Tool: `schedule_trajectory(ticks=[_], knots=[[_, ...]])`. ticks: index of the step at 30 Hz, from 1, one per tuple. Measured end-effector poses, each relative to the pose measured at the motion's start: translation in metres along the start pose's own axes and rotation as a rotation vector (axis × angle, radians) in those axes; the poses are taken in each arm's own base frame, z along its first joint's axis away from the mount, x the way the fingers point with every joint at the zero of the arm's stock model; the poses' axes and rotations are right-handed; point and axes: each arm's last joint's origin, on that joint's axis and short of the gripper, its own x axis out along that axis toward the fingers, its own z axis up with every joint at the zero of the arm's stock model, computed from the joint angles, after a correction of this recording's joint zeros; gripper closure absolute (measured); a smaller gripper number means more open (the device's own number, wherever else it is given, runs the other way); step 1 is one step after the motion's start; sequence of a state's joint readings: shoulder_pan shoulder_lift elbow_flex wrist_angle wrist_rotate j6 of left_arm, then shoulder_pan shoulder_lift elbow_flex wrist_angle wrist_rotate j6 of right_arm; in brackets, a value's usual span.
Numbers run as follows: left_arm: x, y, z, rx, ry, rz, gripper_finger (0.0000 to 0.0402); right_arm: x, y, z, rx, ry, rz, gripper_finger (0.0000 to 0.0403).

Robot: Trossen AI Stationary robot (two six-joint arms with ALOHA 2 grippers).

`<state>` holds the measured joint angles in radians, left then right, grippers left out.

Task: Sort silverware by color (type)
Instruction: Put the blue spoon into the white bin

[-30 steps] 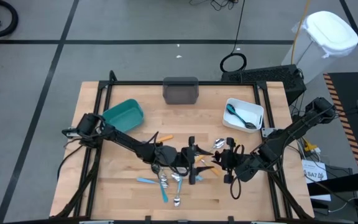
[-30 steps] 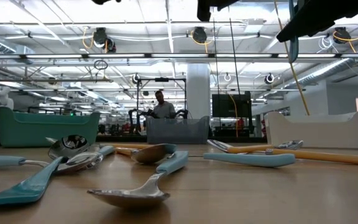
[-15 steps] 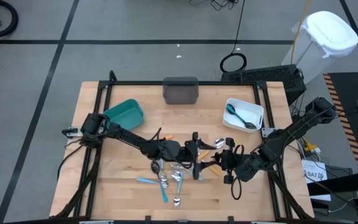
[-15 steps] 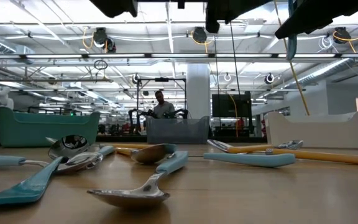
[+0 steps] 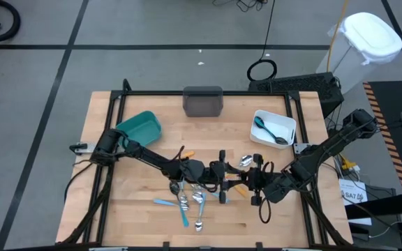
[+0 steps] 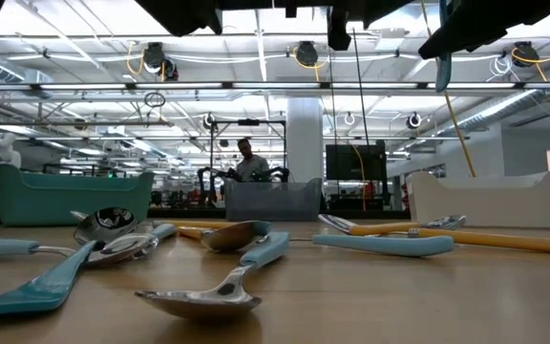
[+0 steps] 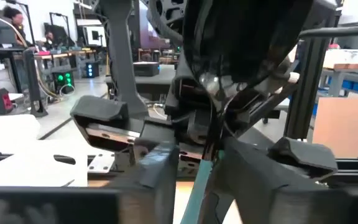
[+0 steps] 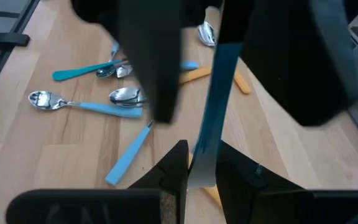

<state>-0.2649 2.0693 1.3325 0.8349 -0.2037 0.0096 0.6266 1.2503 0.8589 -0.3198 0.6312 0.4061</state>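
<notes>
High view, table: the wooden table (image 5: 117,209) held three bins along its far half and loose silverware near the middle.
Bins: a teal bin (image 5: 139,126) sat far left, a grey bin (image 5: 203,102) far centre, and a white bin (image 5: 274,128) far right, the last already holding a blue-handled black spoon (image 5: 269,132).
Arms: both arms met above the table's centre, the left gripper (image 5: 222,176) and the right gripper (image 5: 253,180) facing each other, close together.
Held piece: a blue-handled utensil (image 8: 211,115) ran between the two grippers, well clear of the wood; its black spoon head showed in the left wrist view.
Right jaws: clamped on the blue handle, as the right wrist view showed.
Left jaws: set around the other end of the same piece (image 7: 199,186); whether they had gripped it could not be told.
Loose silverware: blue-handled spoons (image 5: 187,203) lay clustered on the near-centre wood, an orange handle (image 5: 186,153) lay behind the left arm, another orange handle (image 8: 196,75) lay under the grippers, and a silver spoon (image 5: 246,161) lay beside the right gripper.
Step in hand: it looked like a hand-over of one blue-handled piece from arm to arm.
Next move: one gripper needs a firm hold before the other lets go; then the piece goes to its matching bin.
</notes>
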Motion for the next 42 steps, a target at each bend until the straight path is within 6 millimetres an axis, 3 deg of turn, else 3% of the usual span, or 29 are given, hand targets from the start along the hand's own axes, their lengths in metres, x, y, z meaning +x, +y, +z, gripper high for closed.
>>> schedule_trajectory(ticks=[7,15,31,42], knots=[[0.000,0.000,-0.001,0.022,0.019,0.002,0.0387,0.000,0.000,0.000,0.009,0.000,0.005,0.0343],[0.000,0.000,-0.002,0.020,0.026,0.005,0.0388,0.000,0.000,0.000,0.028,0.001,0.004,0.0338],[-0.001,0.002,0.005,-0.031,0.006,0.051,0.0389,-0.002,-0.002,-0.003,0.062,-0.016,-0.087,0.0242],[-0.005,0.016,0.020,-0.028,-0.115,0.465,0.0389,-0.005,-0.011,-0.001,0.059,-0.123,-0.324,0.0208]])
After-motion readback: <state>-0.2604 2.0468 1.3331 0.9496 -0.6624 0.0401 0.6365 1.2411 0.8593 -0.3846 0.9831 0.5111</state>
